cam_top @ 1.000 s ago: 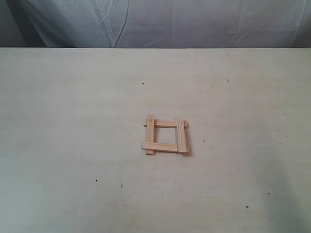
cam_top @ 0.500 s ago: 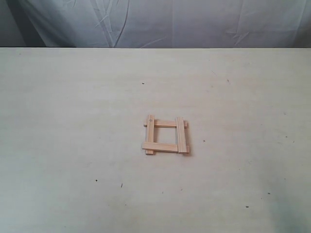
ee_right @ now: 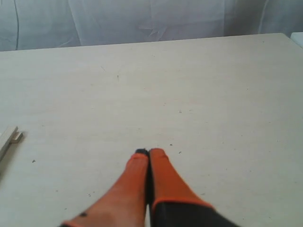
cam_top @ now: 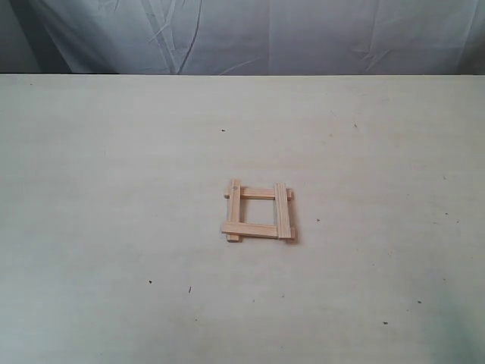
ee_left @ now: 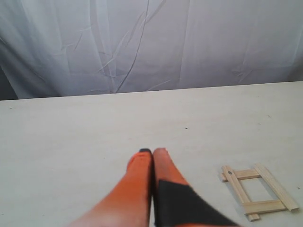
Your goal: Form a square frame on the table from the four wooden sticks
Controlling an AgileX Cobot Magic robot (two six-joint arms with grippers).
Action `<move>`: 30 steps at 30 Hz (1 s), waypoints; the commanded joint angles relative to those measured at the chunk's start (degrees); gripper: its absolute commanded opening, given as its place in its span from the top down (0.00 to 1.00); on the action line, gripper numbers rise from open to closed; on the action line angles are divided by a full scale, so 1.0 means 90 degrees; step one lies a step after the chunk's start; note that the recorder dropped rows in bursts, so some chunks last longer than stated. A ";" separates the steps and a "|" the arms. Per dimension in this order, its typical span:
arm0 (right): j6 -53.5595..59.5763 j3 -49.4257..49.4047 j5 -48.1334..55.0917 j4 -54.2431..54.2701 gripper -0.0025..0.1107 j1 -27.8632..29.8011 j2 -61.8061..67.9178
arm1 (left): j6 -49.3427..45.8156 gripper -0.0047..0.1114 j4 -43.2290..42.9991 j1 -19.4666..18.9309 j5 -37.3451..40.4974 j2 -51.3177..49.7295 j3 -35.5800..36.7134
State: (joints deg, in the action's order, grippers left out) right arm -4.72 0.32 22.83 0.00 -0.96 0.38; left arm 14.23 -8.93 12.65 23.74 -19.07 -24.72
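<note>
The four wooden sticks (cam_top: pixel 258 211) lie crossed at their ends as a small square frame, a little right of the middle of the table (cam_top: pixel 114 189). No arm shows in the exterior view. In the left wrist view my left gripper (ee_left: pixel 152 152) is shut and empty, its orange fingers pressed together, with the sticks (ee_left: pixel 258 190) lying on the table well off to one side. My right gripper (ee_right: pixel 148 152) is shut and empty too. Only the ends of two sticks (ee_right: pixel 9 138) show at the edge of the right wrist view.
A creased white cloth (cam_top: pixel 250 34) hangs behind the table's far edge. Tiny dark specks (cam_top: pixel 223 130) dot the pale table surface. A table corner (ee_right: pixel 286 35) shows in the right wrist view.
</note>
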 commanded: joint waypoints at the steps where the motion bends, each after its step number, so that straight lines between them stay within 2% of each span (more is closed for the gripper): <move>1: -0.0003 -0.0035 -0.0202 0.0042 0.98 0.0067 -0.0042 | 0.0012 0.96 -0.0023 -0.0014 -0.0008 0.0048 0.0053; 23: -0.0003 -0.0035 -0.0182 0.0063 0.98 0.0067 -0.0042 | 0.0012 0.96 -0.0073 -0.0014 0.0075 0.0143 0.0053; 27: -0.0003 -0.0035 -0.0195 0.0063 0.98 0.0067 -0.0042 | 0.0012 0.96 0.0097 -0.0429 0.0372 0.0596 0.0094; 30: -0.0003 -0.0035 -0.0195 0.0063 0.98 0.0067 -0.0042 | 0.0012 0.96 0.0086 -0.0804 0.0344 0.1092 0.0407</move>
State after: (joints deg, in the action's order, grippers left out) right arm -4.86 0.29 21.87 0.56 -0.67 0.38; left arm 14.23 -8.80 7.91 26.35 -12.84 -23.40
